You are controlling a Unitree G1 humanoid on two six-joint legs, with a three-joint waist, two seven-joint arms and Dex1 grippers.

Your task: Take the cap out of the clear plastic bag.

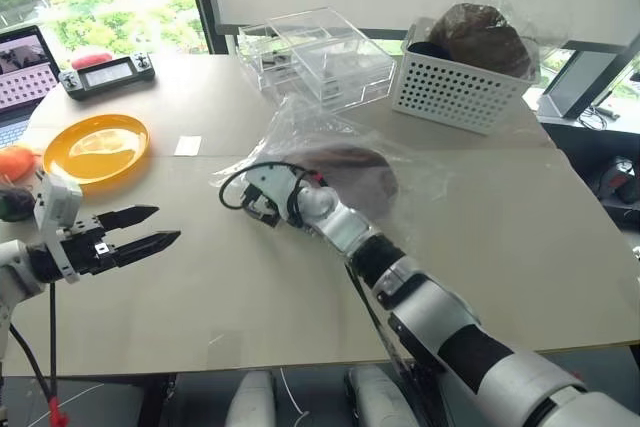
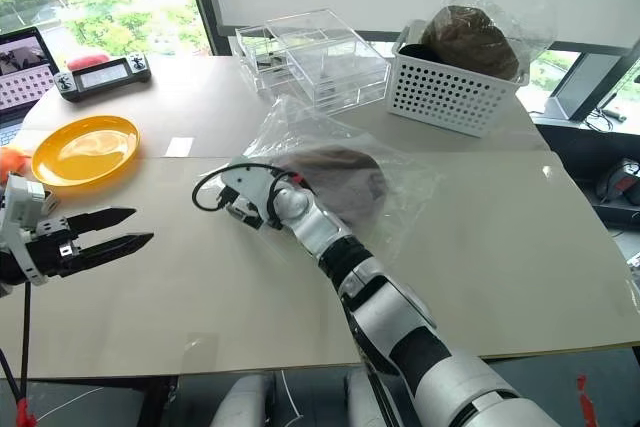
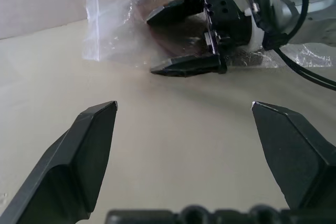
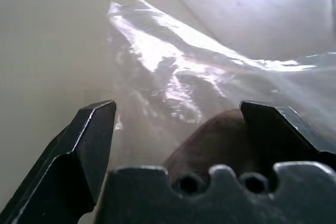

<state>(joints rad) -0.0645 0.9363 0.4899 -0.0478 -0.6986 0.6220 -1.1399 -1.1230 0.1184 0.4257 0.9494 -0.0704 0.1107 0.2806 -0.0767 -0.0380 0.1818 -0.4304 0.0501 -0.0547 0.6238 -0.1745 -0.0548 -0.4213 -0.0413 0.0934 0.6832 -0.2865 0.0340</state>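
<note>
Lying mid-surface in the head view, the flat medium-brown fabric cap (image 1: pixel 350 172) sits inside the crinkly clear plastic bag (image 1: pixel 300 132) on the beige surface (image 1: pixel 200 287); right pincer (image 3: pixel 176 38) at the bag's near-left edge, left pincer (image 1: pixel 140 229) well apart, near an orange round plate (image 1: pixel 97 147). Left wrist view: both pincers spread, right one's fingers against the bag. Right wrist view: fingers (image 4: pixel 89 145) wide apart, cap just ahead under film.

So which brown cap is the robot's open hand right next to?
The cap lying flat on the table inside the clear plastic bag, by the right gripper. The darker brown cap sits in the white basket.
</note>
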